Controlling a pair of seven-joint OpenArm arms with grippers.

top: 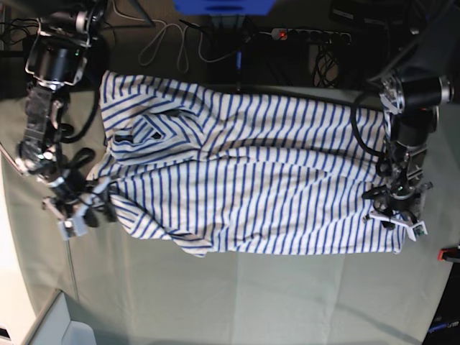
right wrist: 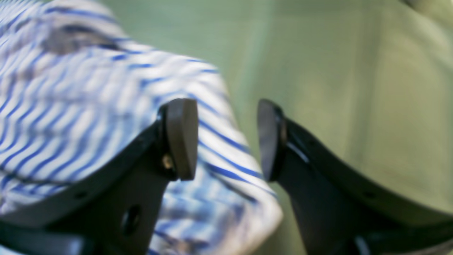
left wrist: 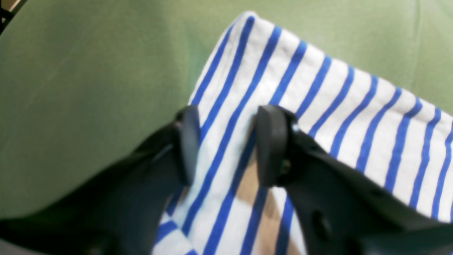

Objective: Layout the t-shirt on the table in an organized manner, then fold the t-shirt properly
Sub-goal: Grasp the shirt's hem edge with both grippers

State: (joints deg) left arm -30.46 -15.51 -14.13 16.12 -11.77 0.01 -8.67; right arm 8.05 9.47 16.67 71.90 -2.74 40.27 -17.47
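Observation:
The t-shirt (top: 244, 172), white with thin blue stripes, lies spread crosswise on the table (top: 251, 295), with its collar end toward the left and a sleeve bunched at the lower left. My left gripper (top: 395, 215) hovers over the shirt's lower right hem corner. In the left wrist view the left gripper (left wrist: 228, 145) has its jaws apart, and the t-shirt (left wrist: 318, 106) runs between the fingers. My right gripper (top: 83, 212) is at the left sleeve. Close up, the right gripper (right wrist: 228, 140) is open over the edge of the blurred t-shirt (right wrist: 88, 106).
A red clamp (top: 451, 253) sits at the table's right edge. Cables and a power strip (top: 309, 34) lie behind the far edge. Bare green table cloth (left wrist: 70, 106) stretches in front of the shirt.

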